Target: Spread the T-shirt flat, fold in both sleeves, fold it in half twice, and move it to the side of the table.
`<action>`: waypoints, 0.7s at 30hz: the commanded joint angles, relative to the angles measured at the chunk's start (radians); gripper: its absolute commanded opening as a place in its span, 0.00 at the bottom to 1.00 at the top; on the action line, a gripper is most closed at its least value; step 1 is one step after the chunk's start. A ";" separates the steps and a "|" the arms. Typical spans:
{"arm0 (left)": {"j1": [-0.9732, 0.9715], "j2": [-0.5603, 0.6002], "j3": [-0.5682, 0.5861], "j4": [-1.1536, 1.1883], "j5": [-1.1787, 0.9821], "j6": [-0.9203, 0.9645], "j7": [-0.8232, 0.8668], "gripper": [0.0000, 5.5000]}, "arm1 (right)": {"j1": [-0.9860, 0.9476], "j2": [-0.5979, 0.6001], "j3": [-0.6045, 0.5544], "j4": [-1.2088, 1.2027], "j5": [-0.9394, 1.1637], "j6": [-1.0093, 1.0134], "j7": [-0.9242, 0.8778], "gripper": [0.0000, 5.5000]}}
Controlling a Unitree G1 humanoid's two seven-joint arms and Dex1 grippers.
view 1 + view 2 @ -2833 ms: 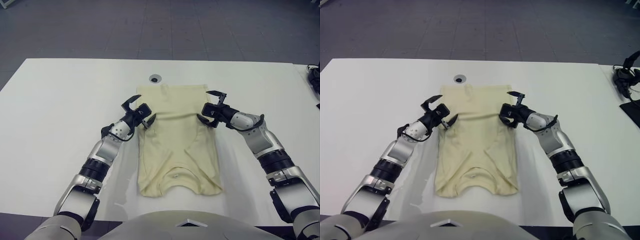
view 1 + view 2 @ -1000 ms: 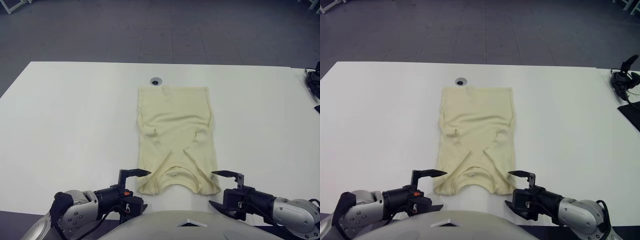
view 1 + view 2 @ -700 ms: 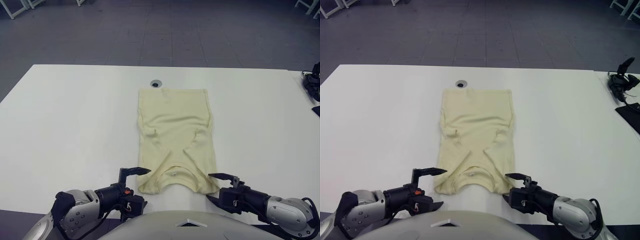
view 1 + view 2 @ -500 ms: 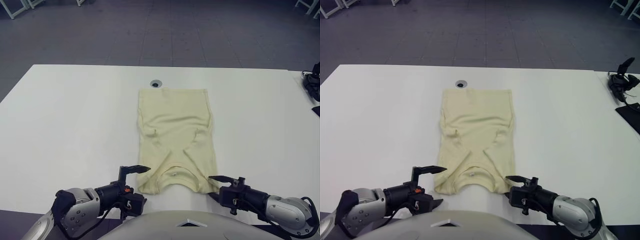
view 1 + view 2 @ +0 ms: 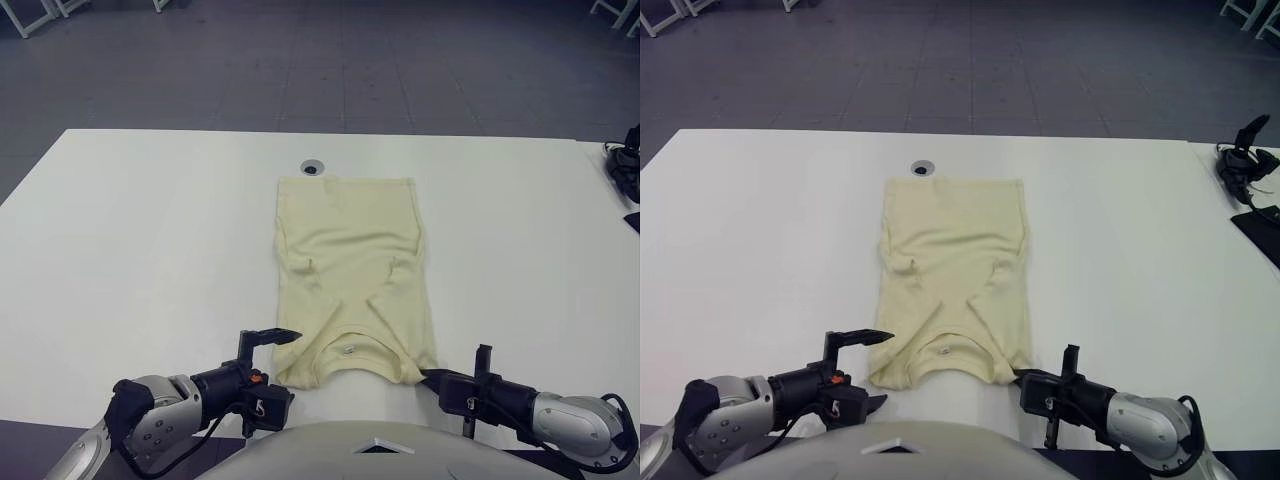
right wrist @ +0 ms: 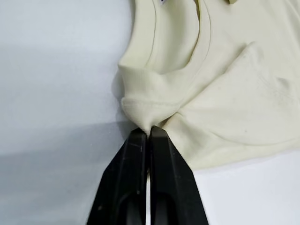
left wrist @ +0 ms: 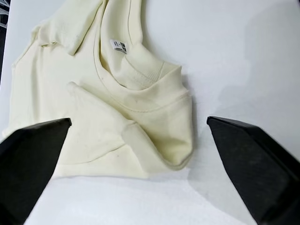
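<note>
Right wrist view has the right gripper clamped on the near right shoulder corner of the T-shirt; its two black fingers meet with a pinch of cream cloth at their tips; the collar curves just beside that pinch, and white table lies on the outer side of the corner.

Left wrist view has the left gripper spread wide; the near left shoulder corner lies in the gap between its fingers, with the collar and a small label beyond; whether either finger touches the cloth I cannot tell.

From the head, the shirt lies as a long narrow rectangle down the middle of the table; both sleeves are folded in over the chest; the collar end faces the robot and the hem faces the far edge; the right long edge runs fairly straight, while the left one bulges a little where the sleeve turns in; the near edge sits close to the table's near edge; the far hem stops short of the far edge, its left corner just beside a round cable port.

Wide white tabletop stretches to the left and to the right of the shirt; dark gear sits at the far right edge, well apart from the cloth; grey floor lies beyond the far edge.
</note>
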 commanded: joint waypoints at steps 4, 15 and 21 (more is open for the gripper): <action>0.007 0.015 -0.015 0.028 0.034 0.026 -0.025 0.92 | -0.014 -0.008 0.015 -0.004 -0.006 0.013 -0.005 0.00; -0.013 0.016 -0.046 0.050 0.066 0.038 -0.036 0.57 | -0.032 -0.004 0.039 -0.015 -0.008 0.021 -0.009 0.00; -0.038 0.004 -0.057 0.064 0.080 0.048 -0.035 0.39 | -0.037 -0.006 0.045 -0.019 -0.007 0.025 -0.011 0.00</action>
